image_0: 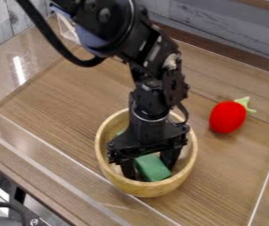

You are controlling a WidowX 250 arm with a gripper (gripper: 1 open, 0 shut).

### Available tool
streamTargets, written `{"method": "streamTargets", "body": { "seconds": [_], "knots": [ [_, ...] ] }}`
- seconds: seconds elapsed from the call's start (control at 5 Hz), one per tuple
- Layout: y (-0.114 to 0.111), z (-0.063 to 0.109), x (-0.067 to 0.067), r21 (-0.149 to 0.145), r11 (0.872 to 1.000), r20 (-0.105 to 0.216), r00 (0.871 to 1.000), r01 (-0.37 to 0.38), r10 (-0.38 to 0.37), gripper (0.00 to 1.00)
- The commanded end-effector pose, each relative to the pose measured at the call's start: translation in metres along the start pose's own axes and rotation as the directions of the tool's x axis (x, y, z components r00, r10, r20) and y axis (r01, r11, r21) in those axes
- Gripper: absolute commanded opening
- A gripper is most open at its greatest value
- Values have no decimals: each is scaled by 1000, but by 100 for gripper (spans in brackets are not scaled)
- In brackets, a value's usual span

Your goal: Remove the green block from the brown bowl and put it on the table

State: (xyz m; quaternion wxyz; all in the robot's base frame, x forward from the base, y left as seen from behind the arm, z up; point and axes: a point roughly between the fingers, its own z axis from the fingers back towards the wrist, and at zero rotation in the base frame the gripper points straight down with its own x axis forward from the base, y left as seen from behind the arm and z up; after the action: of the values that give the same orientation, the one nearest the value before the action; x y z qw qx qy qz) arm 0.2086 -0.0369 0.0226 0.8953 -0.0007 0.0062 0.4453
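The brown bowl (108, 134) sits on the table (66, 101) near the front, tan wood with a thick rim. Inside it lies the green block (151, 168), only its right part showing between the fingers. My gripper (147, 162) points straight down into the bowl and stands open, one finger on each side of the block. Whether the fingers touch the block cannot be made out. The black arm hides the back of the bowl.
A red strawberry-like toy (228, 116) lies on the table to the right of the bowl. Low clear acrylic walls (54, 168) border the tabletop at front and left. A grey brick-pattern wall stands behind.
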Motion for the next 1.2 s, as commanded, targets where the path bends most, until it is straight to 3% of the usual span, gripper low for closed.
{"method": "streamTargets", "body": {
  "seconds": [0.0,0.2,0.4,0.6,0.8,1.0],
  "knots": [
    [-5,11,1,-43,999,22,999,-27,28,0],
    [-15,30,5,-75,996,25,999,-38,40,0],
    [-30,57,4,-124,992,30,1000,2,1,0],
    [-37,73,-15,-148,982,23,993,120,-118,0],
    [-45,75,-36,-155,971,8,983,181,-182,0],
    [-62,65,-59,-159,945,-7,957,286,-291,0]
  ]
}}
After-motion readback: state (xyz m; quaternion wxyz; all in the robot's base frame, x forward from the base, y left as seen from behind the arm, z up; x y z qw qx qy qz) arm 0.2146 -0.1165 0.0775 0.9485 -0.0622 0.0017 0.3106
